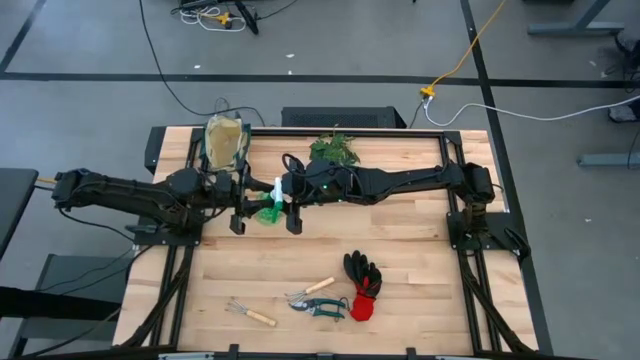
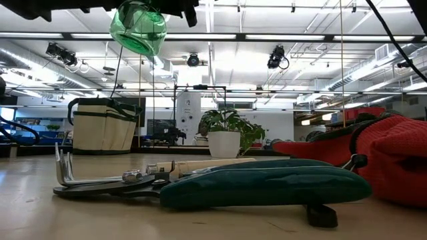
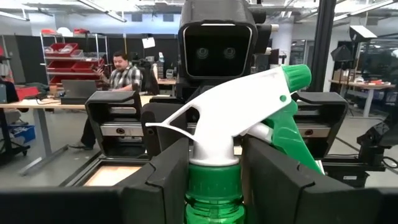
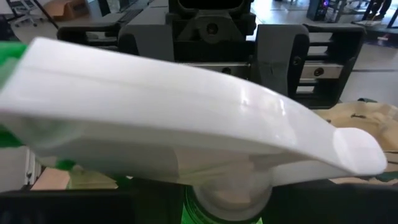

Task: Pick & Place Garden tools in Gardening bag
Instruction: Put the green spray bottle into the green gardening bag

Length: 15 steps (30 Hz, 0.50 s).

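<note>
Both grippers meet mid-table, lifted off the surface, just right of the bag (image 1: 226,142). The left gripper (image 3: 214,168) clamps the spray bottle (image 1: 271,205) by its neck; the right gripper (image 1: 292,200) grips it too.

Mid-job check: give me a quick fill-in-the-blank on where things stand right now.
1. The spray bottle is held off the table between ____ pincers.
2. The left pincer grips the bottle at its ____.
3. The gloves lie on the ____.
4. Behind the bottle, at the table's far edge, stands the beige ____.

Missing words: both; neck; table; bag
</note>
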Motion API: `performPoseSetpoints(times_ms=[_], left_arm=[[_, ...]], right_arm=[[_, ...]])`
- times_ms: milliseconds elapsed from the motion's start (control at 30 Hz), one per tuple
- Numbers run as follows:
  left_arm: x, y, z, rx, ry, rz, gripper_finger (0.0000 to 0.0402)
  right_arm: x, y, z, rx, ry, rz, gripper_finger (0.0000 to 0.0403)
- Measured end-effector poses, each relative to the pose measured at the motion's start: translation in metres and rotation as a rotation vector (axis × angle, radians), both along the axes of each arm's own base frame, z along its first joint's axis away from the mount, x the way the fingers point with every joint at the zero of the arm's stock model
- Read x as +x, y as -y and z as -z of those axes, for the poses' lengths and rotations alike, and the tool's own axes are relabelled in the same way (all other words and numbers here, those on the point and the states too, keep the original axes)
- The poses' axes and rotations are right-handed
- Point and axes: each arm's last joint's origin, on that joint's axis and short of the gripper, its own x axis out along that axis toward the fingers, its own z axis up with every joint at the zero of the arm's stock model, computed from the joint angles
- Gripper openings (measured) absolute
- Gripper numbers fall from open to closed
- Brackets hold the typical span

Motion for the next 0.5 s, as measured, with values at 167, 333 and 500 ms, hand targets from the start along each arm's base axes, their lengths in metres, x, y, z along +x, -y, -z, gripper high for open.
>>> performPoseSetpoints(times_ms=[167, 333, 500], left_arm=[[0.0001, -0.0001, 0.0002, 0.0, -0.002, 0.0, 0.0167], [0.0046, -0.0004, 0.0036, -0.008, -0.02, -0.013, 0.0167], [0.0098, -0.001, 0.006, -0.014, -0.021, -0.041, 0.0167]], right_arm=[[0.0001, 0.0002, 0.0003, 0.002, -0.002, 0.002, 0.0137], [0.0, 0.0004, 0.0005, -0.001, -0.004, 0.01, 0.0137], [-0.0006, 0.0014, 0.0022, -0.01, -0.022, 0.04, 0.0137]])
